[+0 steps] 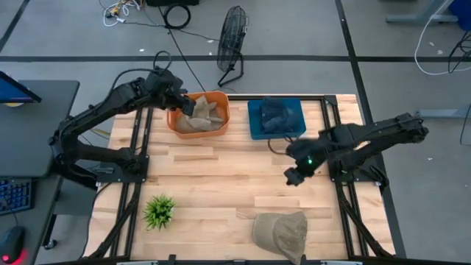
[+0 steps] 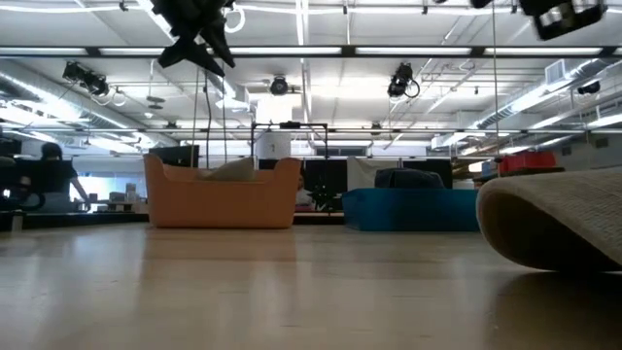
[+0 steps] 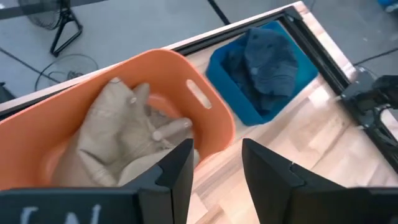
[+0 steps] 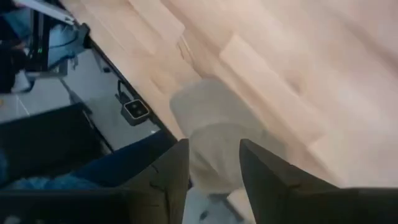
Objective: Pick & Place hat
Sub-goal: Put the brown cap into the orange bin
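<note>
You see orange plastic bin [image 1: 199,114] holding beige cloth hats [image 1: 200,120], left gripper [image 1: 187,105] spread above; blue bin [image 1: 276,118] holding dark hat [image 1: 277,112]. Tan hat [image 1: 281,232] at table's [image 1: 221,184] near edge; right gripper [image 1: 292,177] spread, empty. Green plant [image 1: 159,210] nearby.

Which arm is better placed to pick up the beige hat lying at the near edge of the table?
The right. Its tool is open above the bare table, nearer to the beige hat. The left tool is over the orange bin, far away.
</note>
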Available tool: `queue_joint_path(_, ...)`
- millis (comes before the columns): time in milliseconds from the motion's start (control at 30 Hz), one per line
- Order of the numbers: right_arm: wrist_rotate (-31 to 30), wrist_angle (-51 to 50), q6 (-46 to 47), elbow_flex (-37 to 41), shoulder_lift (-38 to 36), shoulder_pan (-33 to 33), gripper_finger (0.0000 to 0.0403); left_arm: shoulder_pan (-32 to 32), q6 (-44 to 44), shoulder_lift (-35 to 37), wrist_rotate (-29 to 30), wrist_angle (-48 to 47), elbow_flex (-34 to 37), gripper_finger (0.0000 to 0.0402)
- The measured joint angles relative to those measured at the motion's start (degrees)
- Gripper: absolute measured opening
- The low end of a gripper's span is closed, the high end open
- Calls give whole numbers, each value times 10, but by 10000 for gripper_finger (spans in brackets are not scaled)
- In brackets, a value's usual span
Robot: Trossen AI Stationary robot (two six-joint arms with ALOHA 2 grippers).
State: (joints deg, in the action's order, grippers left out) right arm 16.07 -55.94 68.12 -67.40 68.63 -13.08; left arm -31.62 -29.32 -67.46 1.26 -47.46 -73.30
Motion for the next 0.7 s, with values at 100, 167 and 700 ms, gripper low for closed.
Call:
queue_joint_path(100,-23,1,113,0,4,-53,144,9,1,0,0,2,0,141)
queue_joint_path(167,-29,0,193,0,11,-86,144,14,13,0,0,2,0,144)
queue_joint_path(700,1,25,513,0,176,-242,153,23,79,0,0,-2,0,188)
